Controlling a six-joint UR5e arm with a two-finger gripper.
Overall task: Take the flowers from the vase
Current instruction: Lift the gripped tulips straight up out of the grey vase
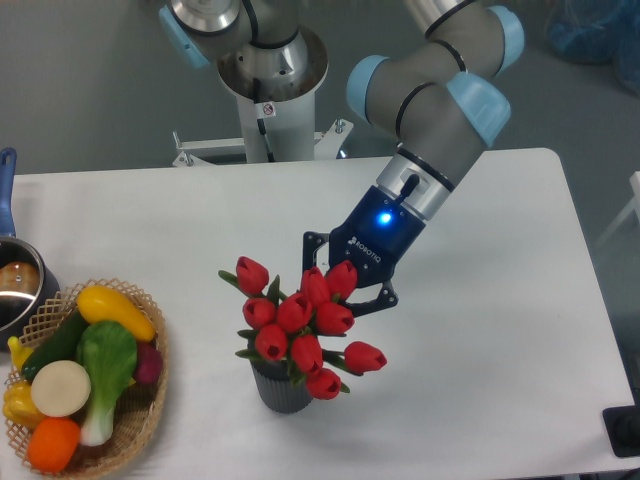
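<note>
White desk (480,330) fills the fixed camera's view before a grey wall, with the arm's pedestal (270,90) at its far edge, and the flowers (300,320) and the vase (282,388) near the middle of its near edge. Gripper (338,292) reaches in from the far right and is closed on the flowers among the upper buds, the red heads tilting right above the vase rim, stems hidden. Wicker basket (140,420) of vegetables (80,370) sits at the near left corner, a steel pot (18,285) just beyond it at the left edge.
</note>
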